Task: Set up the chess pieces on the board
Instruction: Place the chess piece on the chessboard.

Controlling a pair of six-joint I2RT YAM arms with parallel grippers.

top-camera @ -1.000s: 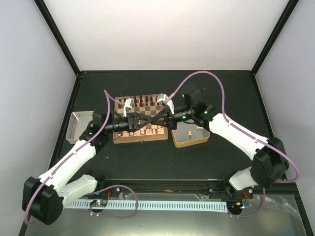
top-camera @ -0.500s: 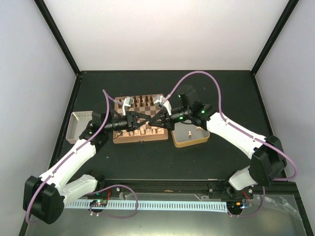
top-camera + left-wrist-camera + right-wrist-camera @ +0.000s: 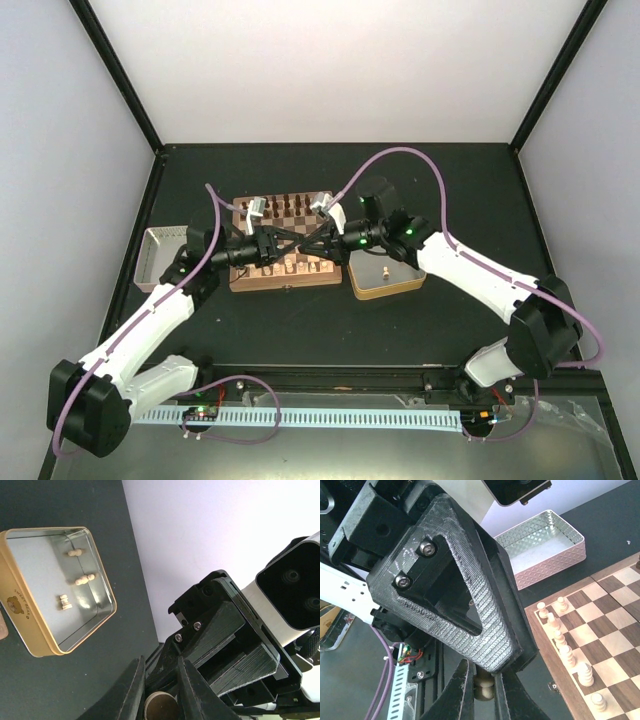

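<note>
The board (image 3: 285, 283) lies mid-table, with dark chessmen on its far rows and pale chess pieces (image 3: 290, 266) on the near rows. My left gripper (image 3: 295, 243) and right gripper (image 3: 307, 243) meet tip to tip over the board. In the left wrist view my left gripper (image 3: 160, 682) is shut on a piece whose round brown base (image 3: 161, 708) faces the camera. In the right wrist view my right gripper (image 3: 483, 680) is shut on a pale piece (image 3: 484, 689). I cannot tell whether it is the same piece. Several pale pieces (image 3: 567, 655) stand along the board's edge (image 3: 615, 605).
A gold-rimmed tin (image 3: 385, 290) sits right of the board; the left wrist view shows its rim (image 3: 30, 625) and three pale pieces (image 3: 84, 580) lying inside. A patterned white tray (image 3: 160, 255) stands left of the board and shows in the right wrist view (image 3: 545, 545).
Both grippers have closed in on each other over the board; the right arm has shifted left toward the left gripper, so the fingers overlap more than before.
</note>
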